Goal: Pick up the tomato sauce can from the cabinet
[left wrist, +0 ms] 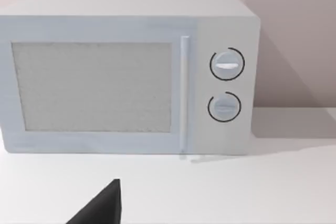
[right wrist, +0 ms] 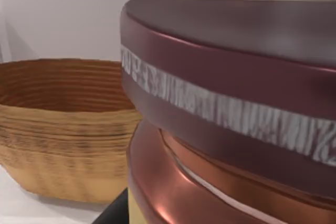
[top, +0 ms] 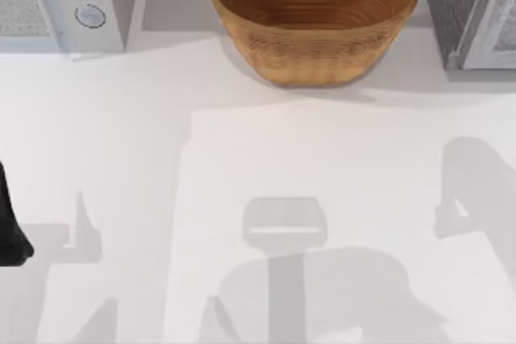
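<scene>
Tomato sauce can (right wrist: 231, 108) sits right up against my right wrist camera, maroon rim close, with the basket (right wrist: 58, 129) just beyond it. I cannot tell my right gripper's state. Left arm (top: 12, 235) parked at the table's left edge.

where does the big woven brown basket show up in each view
Top view: the big woven brown bowl-shaped basket sits at the table's far edge, centre, right of the white microwave.
Left wrist view: not in it.
Right wrist view: behind the close-up maroon tomato sauce can.
Shared landmark: the white table.

maroon tomato sauce can (right wrist: 231, 40), brown woven basket (top: 314, 18)
</scene>
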